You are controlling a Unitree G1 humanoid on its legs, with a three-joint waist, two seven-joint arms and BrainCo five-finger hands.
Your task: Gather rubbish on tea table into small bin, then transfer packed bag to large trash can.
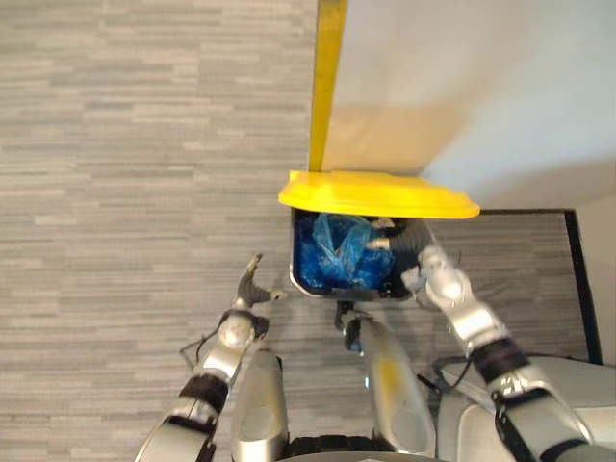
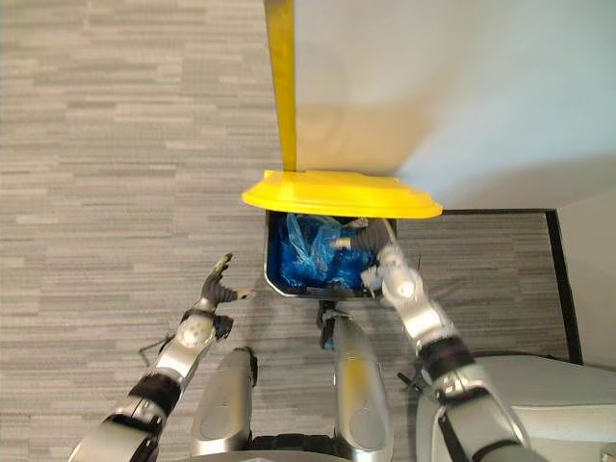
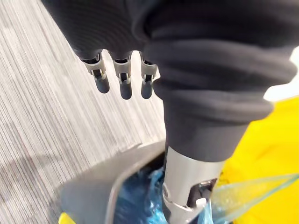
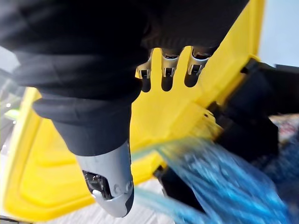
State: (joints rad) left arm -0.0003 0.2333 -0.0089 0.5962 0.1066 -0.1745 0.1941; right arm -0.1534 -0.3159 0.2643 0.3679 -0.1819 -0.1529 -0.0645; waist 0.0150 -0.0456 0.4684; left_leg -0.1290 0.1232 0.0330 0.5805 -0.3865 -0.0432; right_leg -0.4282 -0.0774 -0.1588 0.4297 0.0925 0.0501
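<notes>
The large dark trash can (image 1: 294,262) stands on the carpet with its yellow lid (image 1: 375,195) tipped up. A blue plastic bag (image 1: 332,252) lies crumpled inside it. My right hand (image 1: 443,279) hovers over the can's right rim, fingers relaxed and holding nothing. In the right wrist view the blue bag (image 4: 224,182) lies to the right of the thumb and the lid (image 4: 163,116) sits behind the fingers. My left hand (image 1: 250,289) hangs open to the left of the can, clear of it. The left wrist view shows the can's rim (image 3: 93,182) past the hand, and its fingers (image 3: 125,88) are straight.
A pale wall (image 1: 481,87) with a yellow vertical strip (image 1: 325,87) rises right behind the can. The carpet runs on to the right, up to a dark skirting board. Grey carpet (image 1: 125,192) stretches to the left.
</notes>
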